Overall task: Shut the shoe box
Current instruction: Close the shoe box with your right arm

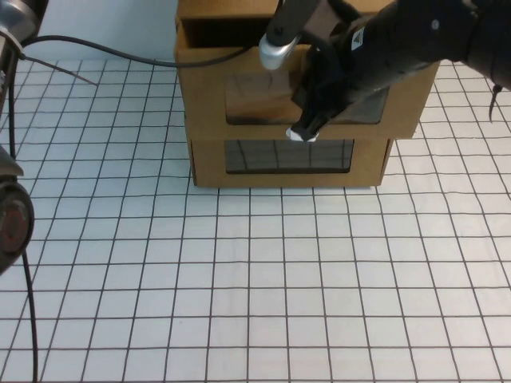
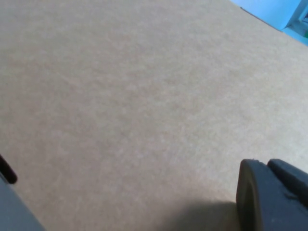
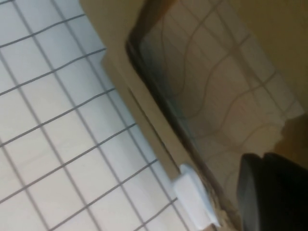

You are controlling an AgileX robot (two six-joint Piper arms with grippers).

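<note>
The shoe box [image 1: 303,96] is the upper of two stacked brown cardboard boxes. Its drawer front sticks out towards me, with a dark gap [image 1: 215,33] behind it at the top left. Its white pull tab [image 1: 301,135] sits just below its window. My right gripper [image 1: 310,124] is against the drawer front, its tip right at the tab. In the right wrist view the window [image 3: 216,91] and the tab [image 3: 195,199] are close beside that gripper [image 3: 272,192]. My left gripper [image 2: 272,197] is close over plain cardboard [image 2: 134,106].
The lower matching box [image 1: 287,156] stands on the white gridded table [image 1: 255,279], under the shoe box. A black cable [image 1: 104,49] runs from the far left to the arm over the boxes. Left arm parts [image 1: 12,215] stand at the table's left edge.
</note>
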